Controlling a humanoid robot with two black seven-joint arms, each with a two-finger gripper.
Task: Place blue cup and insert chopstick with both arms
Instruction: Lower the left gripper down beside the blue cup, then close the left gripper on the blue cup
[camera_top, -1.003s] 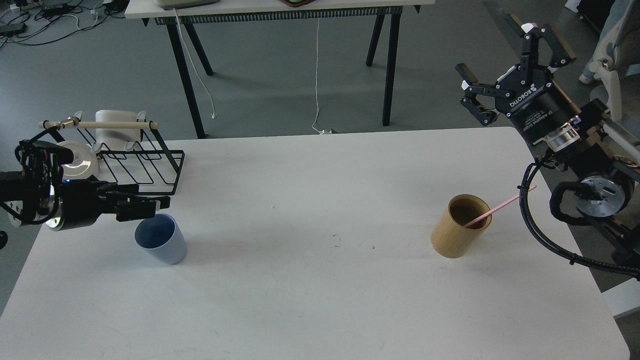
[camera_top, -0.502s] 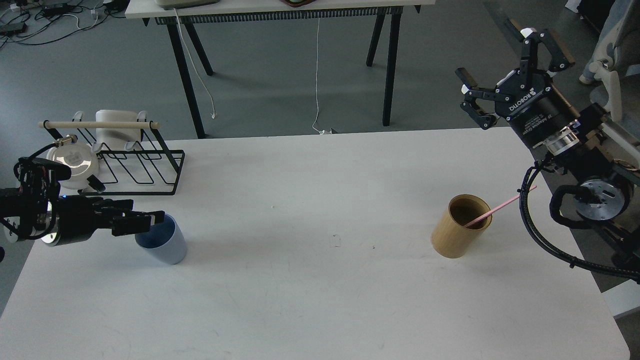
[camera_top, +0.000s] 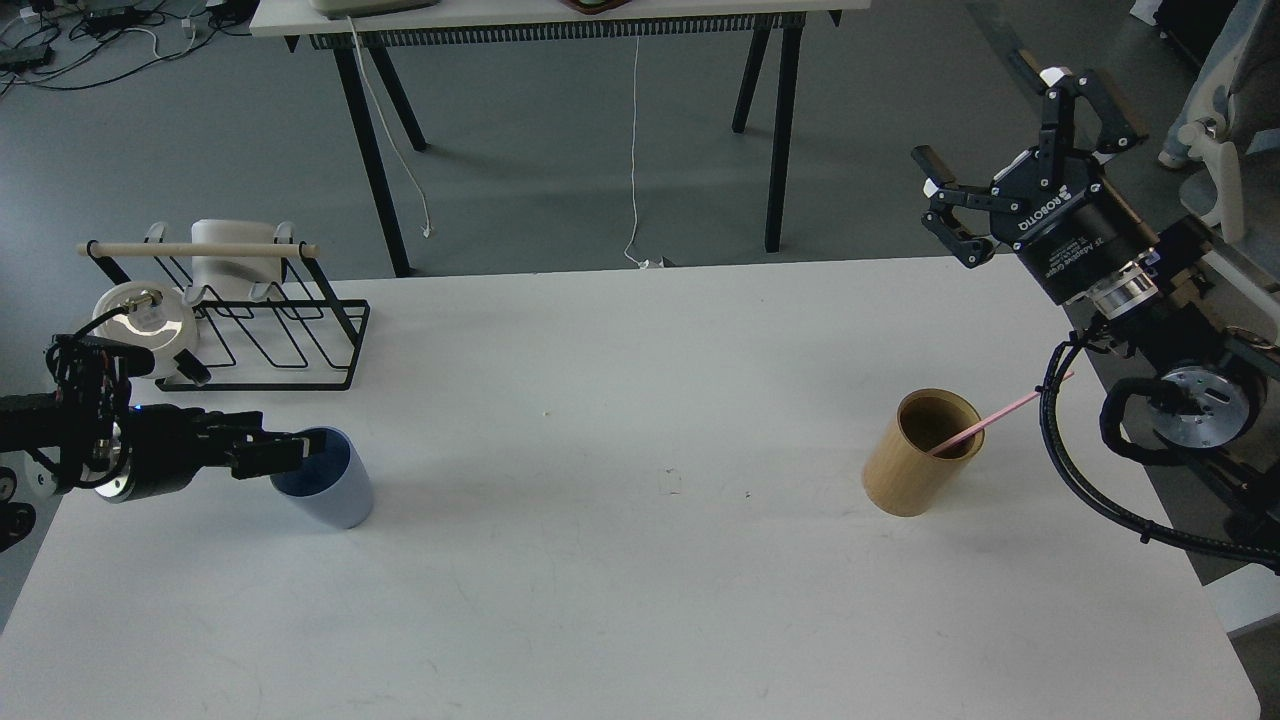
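On the white table (camera_top: 620, 560), left of the tan wooden cylinder holder (camera_top: 915, 465): blue cup (camera_top: 335, 492), smooth pale plastic, tapered, darker inside, upright. Left gripper (camera_top: 290, 452) slants down at the cup's rim; dark and edge-on, can't tell its jaw state. Chopstick (camera_top: 1005, 409), thin pink stick, leans out of the holder to the right. Right gripper (camera_top: 1000, 130) hangs above-right of the holder, jaws spread, empty. Black wire rack (camera_top: 270, 330) behind the cup

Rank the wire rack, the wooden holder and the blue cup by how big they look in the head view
1. wire rack, largest by far.
2. wooden holder.
3. blue cup, slightly smaller, though partly hidden by the left gripper's fingers.
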